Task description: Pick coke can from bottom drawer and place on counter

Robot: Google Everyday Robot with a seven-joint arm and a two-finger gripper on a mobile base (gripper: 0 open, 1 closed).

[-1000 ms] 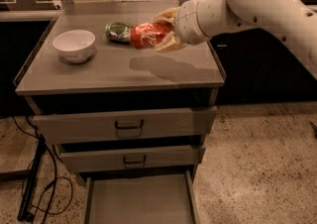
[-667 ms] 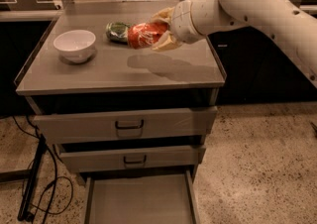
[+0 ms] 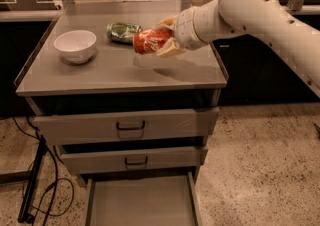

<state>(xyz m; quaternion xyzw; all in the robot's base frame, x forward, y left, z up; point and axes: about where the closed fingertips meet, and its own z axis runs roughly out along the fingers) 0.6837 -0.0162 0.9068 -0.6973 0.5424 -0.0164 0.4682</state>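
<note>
I've got the gripper (image 3: 161, 39) clamped on the coke can (image 3: 148, 41), now a touch lower over the counter (image 3: 115, 72), just right of the green can (image 3: 122, 31).

One coke can (image 3: 149, 41), one green can (image 3: 122, 31), one bowl (image 3: 75, 45), three drawers (image 3: 130, 126), one gripper (image 3: 162, 37) above the counter (image 3: 100, 72)

My cream jaws, on a white arm (image 3: 260, 12), hang over the matt grey desk (image 3: 115, 72), right of its middle, clasped around the red-orange coke can (image 3: 149, 41). Just behind it lies a green can (image 3: 122, 31), and to the left stands a white bowl (image 3: 75, 46). The bottom drawer (image 3: 142, 202) is plain grey. The two upper drawers (image 3: 170, 122) are grey with black handles (image 3: 130, 126). The floor (image 3: 260, 170) is beige, speckled dark.
</note>
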